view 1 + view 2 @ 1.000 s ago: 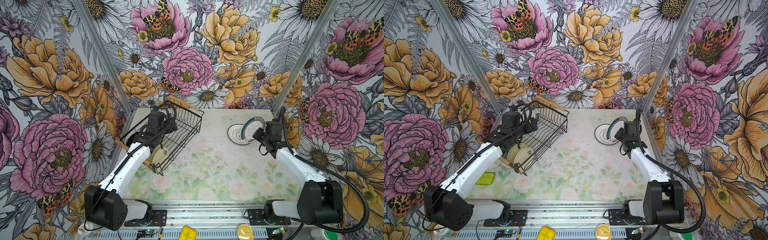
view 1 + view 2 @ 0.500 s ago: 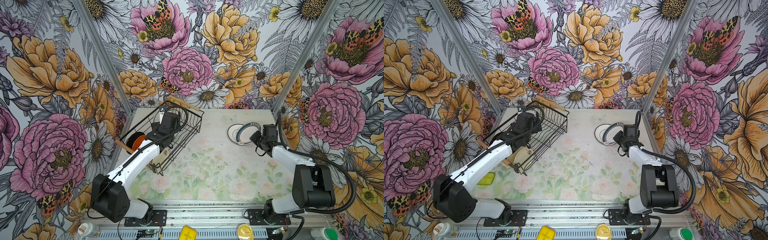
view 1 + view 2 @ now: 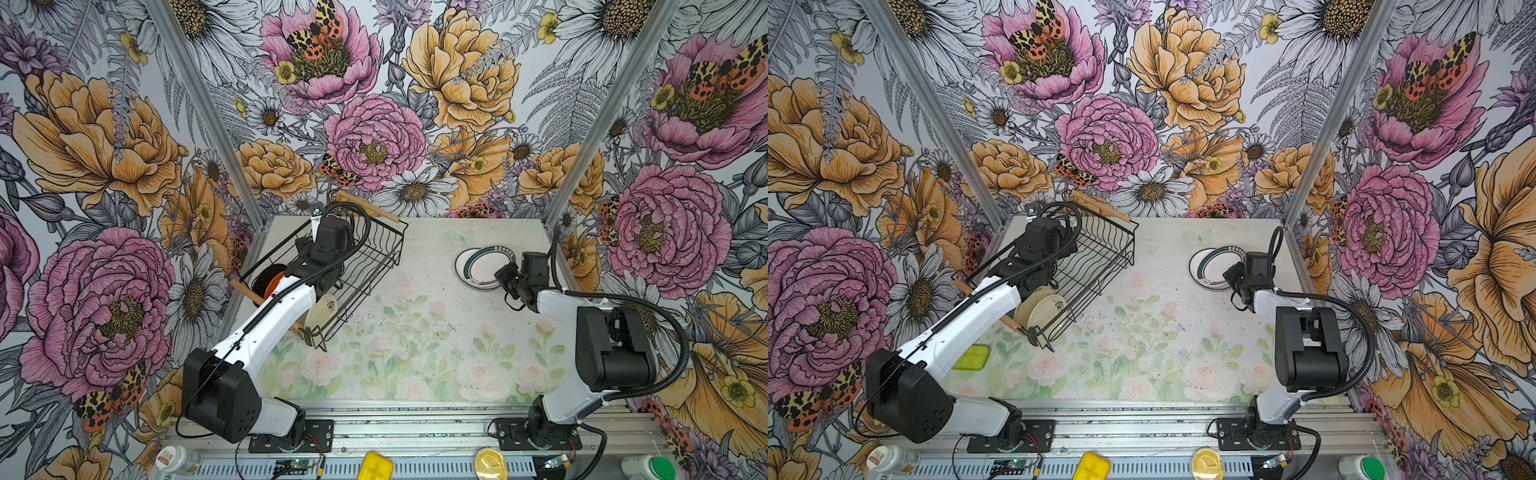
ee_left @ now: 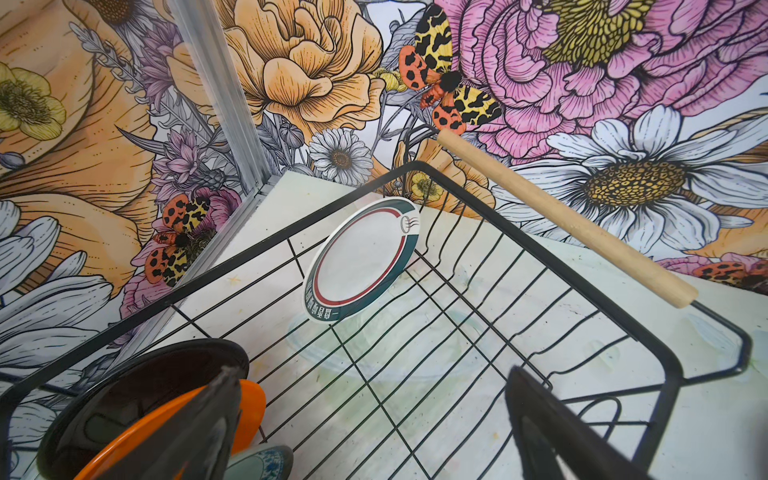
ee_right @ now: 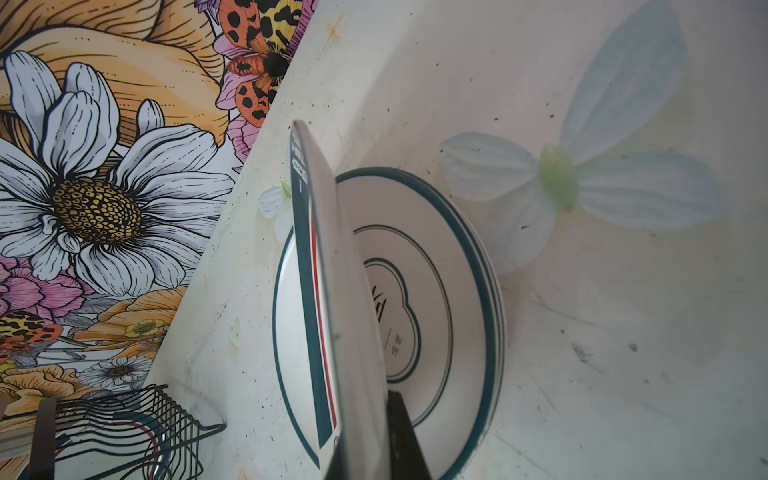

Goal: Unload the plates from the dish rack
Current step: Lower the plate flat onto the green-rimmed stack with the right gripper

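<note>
In both top views the dish rack [image 3: 386, 249] sat at 10 o'clock on the table [image 3: 415, 332], a plate stack [image 3: 467, 270] at 2 o'clock. Left wrist view: the left gripper [image 4: 374, 432] gaped wide, empty, over the rack. Right wrist view: the right gripper [image 5: 365, 453] pinched 1 plate [image 5: 320, 291] edge-up over that stack.

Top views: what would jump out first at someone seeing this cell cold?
The loud floral walls surround everything. At the far left of the table, the black wire dish rack holds several plates, with the left gripper open above it. At far right, the right gripper holds a teal-rimmed plate on edge over a plate stack.
</note>
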Action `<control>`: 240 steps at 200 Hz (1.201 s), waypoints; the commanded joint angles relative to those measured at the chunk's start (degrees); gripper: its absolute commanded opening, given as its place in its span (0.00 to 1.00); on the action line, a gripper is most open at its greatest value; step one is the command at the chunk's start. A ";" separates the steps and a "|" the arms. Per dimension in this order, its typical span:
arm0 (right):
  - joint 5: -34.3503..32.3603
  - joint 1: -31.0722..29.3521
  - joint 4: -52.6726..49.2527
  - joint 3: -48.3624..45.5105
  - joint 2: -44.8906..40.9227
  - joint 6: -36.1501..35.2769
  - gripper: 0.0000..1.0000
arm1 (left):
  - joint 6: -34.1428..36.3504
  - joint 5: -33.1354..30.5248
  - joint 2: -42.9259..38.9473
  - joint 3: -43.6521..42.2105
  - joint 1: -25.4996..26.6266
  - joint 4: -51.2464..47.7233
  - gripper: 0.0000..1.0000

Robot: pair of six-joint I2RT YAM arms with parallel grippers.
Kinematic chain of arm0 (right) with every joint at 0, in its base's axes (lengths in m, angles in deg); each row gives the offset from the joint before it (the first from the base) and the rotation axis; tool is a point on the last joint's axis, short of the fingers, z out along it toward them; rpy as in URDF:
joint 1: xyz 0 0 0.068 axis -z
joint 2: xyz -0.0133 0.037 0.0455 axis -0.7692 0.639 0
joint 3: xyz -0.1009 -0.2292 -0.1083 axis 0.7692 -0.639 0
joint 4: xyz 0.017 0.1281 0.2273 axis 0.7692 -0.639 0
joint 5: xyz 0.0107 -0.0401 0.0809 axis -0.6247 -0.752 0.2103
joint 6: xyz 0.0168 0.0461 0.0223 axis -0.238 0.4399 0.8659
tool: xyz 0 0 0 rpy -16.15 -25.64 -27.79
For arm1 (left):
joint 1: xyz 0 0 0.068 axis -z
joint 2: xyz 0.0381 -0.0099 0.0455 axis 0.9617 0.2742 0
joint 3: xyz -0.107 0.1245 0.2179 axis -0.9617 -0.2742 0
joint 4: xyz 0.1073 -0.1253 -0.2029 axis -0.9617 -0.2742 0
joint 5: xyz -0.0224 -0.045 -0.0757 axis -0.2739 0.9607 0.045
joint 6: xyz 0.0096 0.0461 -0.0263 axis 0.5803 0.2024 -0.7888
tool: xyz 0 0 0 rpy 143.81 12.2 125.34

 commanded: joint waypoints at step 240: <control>-4.90 -1.34 -14.40 6.46 2.50 -9.00 0.65 | -2.61 14.90 -0.73 1.09 -7.91 -2.12 0.99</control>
